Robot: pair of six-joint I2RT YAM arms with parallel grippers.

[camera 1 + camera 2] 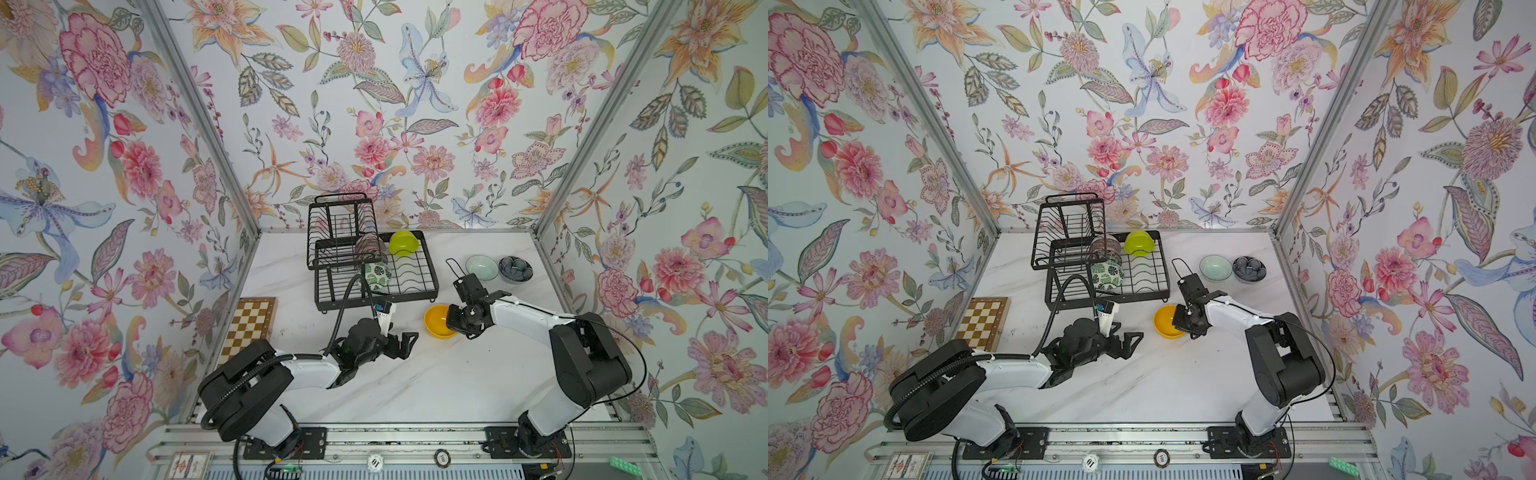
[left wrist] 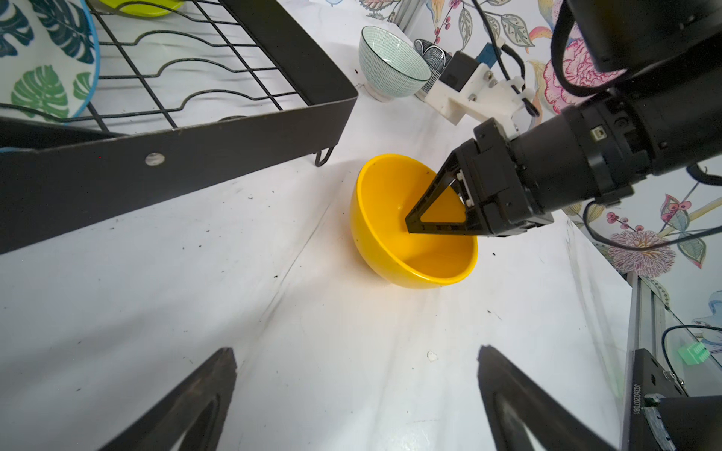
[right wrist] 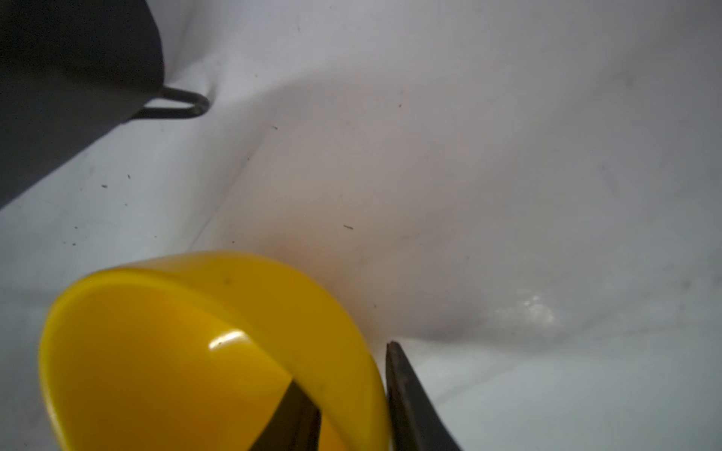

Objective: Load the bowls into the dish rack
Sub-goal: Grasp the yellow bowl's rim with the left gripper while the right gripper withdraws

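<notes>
Orange-yellow bowl (image 1: 435, 322) rim pinched by down-tilted right hand (image 3: 347, 375).

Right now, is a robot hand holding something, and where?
The right gripper pinches the orange-yellow bowl at its rim, one finger inside, one outside. The left gripper holds nothing.

My table (image 1: 415, 386): white marble-look top. Dish rack (image 2: 234, 152) stands at the far edge, left of centre. Chessboard (image 1: 249, 328) lies along the left edge. Orange-yellow bowl (image 1: 434, 324) is mid-table, tipped, near the rack's near right corner. Celadon bowl (image 1: 481, 267) and dark blue bowl (image 1: 515, 269) sit side by side toward the far right corner.
</notes>
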